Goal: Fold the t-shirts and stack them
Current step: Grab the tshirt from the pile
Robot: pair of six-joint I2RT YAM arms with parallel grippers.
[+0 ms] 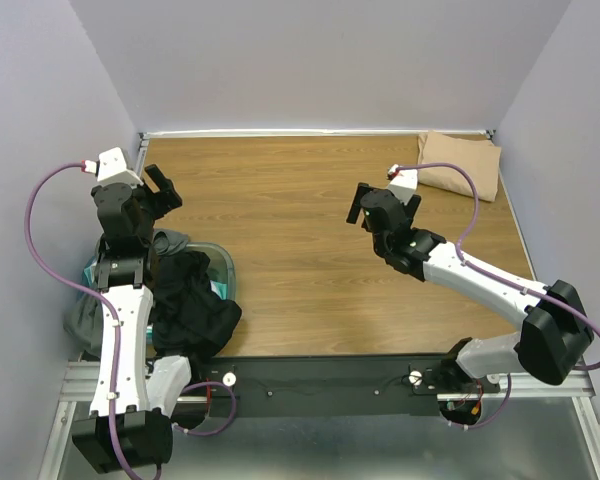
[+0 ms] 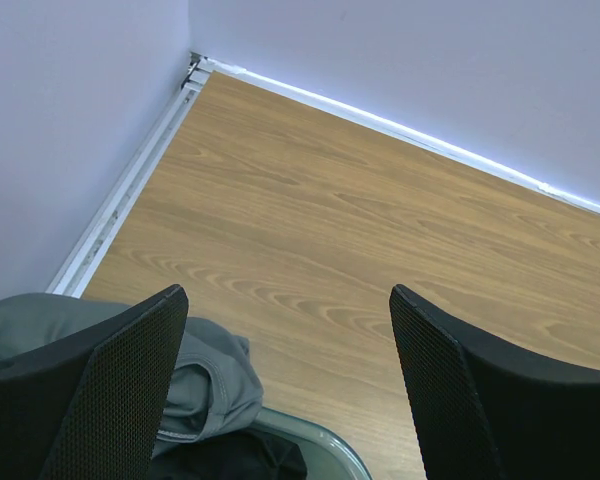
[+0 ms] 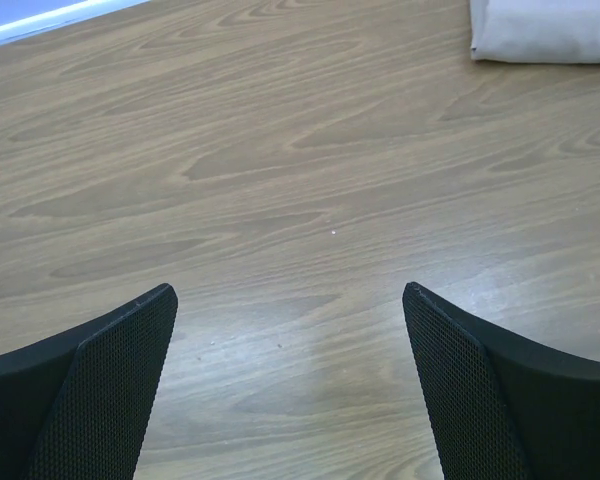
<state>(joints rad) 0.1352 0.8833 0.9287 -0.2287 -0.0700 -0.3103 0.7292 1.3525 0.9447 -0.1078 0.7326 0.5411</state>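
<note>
Black mesh-faced jaws fill the bottom corners of both wrist views, spread wide with nothing held between them. The left gripper (image 2: 287, 300) is fully open and holds nothing. The right gripper (image 3: 288, 292) is just as wide and also holds nothing.

From above, the left gripper (image 1: 163, 190) hangs over the table (image 1: 300, 230) near its left edge, just beyond the tub (image 1: 223, 268). The right gripper (image 1: 363, 205) is out over the middle of the wood, well apart from any cloth.

Only the overhead view shows the whole heap. A black t-shirt (image 1: 190, 305) lies crumpled in the tub and spills over its near side beside the left arm, with a grey t-shirt (image 1: 170, 242) bunched at its far end. More grey cloth sags over the table's left edge behind the arm.

The left wrist view shows only a corner of that pile. It has the grey t-shirt (image 2: 210, 380) rumpled just under the left jaw, a sliver of black below it and a curve of the tub's see-through rim (image 2: 320, 440).

A tan t-shirt (image 1: 460, 165) lies folded flat in the far right corner of the table. The right wrist view catches only its near edge (image 3: 545, 30) at the top right, where it looks paler, almost white.
</note>
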